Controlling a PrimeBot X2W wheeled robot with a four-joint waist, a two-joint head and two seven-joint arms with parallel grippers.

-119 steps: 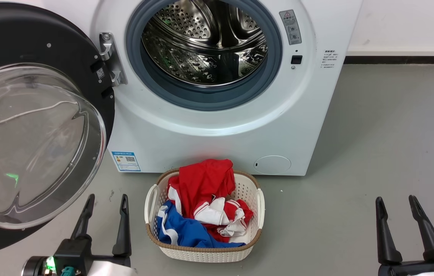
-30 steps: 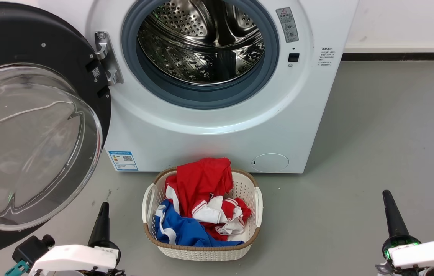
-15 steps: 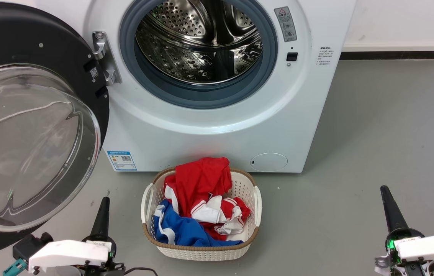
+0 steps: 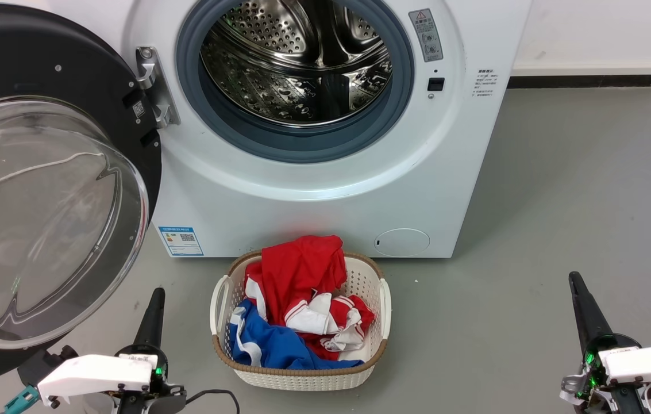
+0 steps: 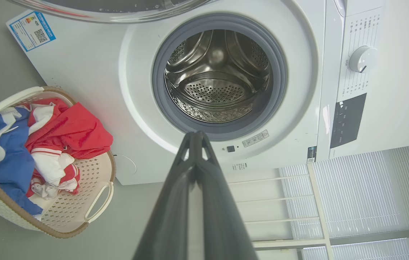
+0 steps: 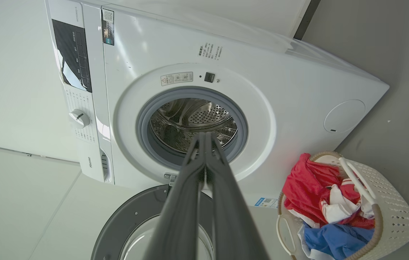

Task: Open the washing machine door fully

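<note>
Left of washer [image 4: 302,213], door [image 4: 38,190] hangs swung wide on hinge [image 4: 151,86]. Likely heavy, rigid. Glass bowl [image 4: 55,253] slick, fragile, so push black rim [image 4: 43,57] instead. Left gripper [image 5: 196,134], right gripper [image 6: 204,134] both closed, empty, well clear of door.

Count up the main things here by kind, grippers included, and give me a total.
Washing machine: 1
Washing machine door: 1
Laundry basket: 1
Clothes heap in the basket: 1
Grippers: 2, left gripper and right gripper
Total: 6
</note>
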